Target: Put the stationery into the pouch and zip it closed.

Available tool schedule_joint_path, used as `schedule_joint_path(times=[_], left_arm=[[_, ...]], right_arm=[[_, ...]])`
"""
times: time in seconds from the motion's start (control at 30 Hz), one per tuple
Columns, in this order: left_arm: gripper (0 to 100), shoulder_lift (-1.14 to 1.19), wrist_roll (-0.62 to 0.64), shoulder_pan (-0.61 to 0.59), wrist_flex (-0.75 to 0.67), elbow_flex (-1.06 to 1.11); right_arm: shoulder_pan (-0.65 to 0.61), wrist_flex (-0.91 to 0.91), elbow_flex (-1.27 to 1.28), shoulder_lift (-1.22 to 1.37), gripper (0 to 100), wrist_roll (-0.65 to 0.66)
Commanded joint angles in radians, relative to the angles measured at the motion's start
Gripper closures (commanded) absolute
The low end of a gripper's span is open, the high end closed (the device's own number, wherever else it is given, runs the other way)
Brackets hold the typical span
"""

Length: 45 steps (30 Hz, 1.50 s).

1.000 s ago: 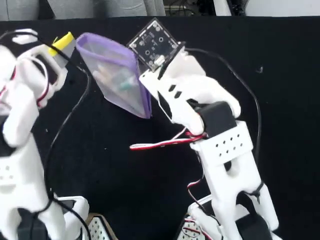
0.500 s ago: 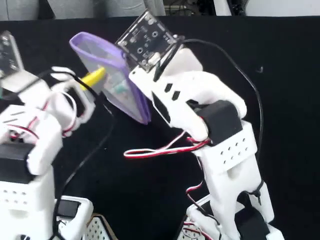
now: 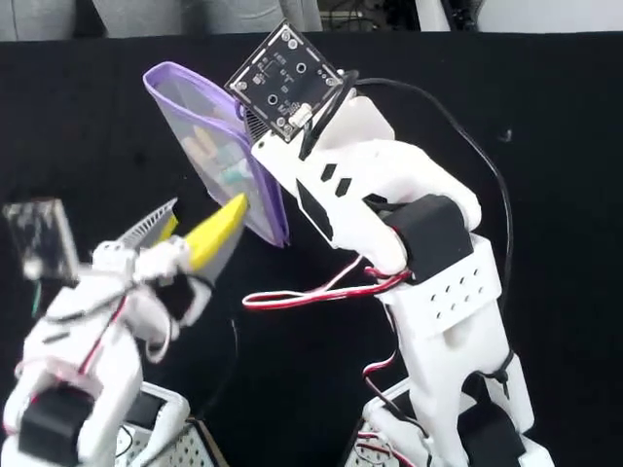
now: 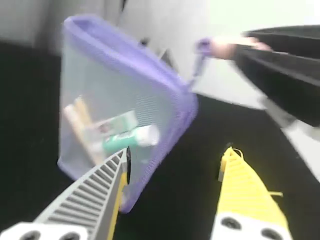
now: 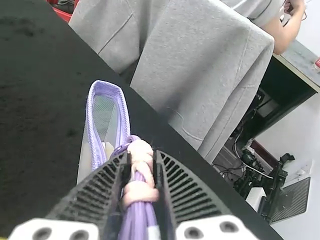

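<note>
Two arms here: right jaws are pinching the pink zipper pull [image 5: 140,150], so the pouch [image 3: 216,146] hangs above the tabletop [image 3: 555,146] with the stationery [image 4: 116,136] inside. Left jaws are spread, empty, just beside it. I'd clamp the pouch's edge first, then pull steadily.

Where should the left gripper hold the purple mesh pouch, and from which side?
Probably its upper corner at the zip end, from below, near the open left gripper. The right gripper pinches the purple mesh pouch at the zip end, so it hangs; the border looks firmer than mesh.
</note>
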Motion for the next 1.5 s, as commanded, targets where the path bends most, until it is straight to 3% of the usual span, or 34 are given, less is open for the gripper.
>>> schedule_joint_path(times=[0.0, 0.23, 0.57, 0.93, 1.37, 1.47], left_arm=[[70, -0.103, -0.040, 0.077, -0.104, 0.099], [71, -0.054, -0.040, 0.085, -0.204, 0.194], [71, -0.048, -0.034, -0.111, -0.250, 0.216], [71, -0.051, -0.040, -0.105, -0.354, 0.325], [92, -0.052, -0.046, -0.105, -0.353, 0.328], [95, -0.052, -0.097, -0.105, -0.353, 0.326]], right_arm=[[-0.029, 0.000, -0.064, -0.012, 98.7, 0.008], [-0.124, 0.031, -0.062, -0.013, 98.7, 0.008], [-0.187, 0.058, -0.067, -0.013, 98.7, 0.008], [-0.210, 0.107, -0.104, -0.013, 98.7, 0.008], [-0.204, 0.112, -0.094, -0.074, 98.7, 0.044], [-0.199, 0.110, -0.094, -0.074, 98.7, 0.054]])
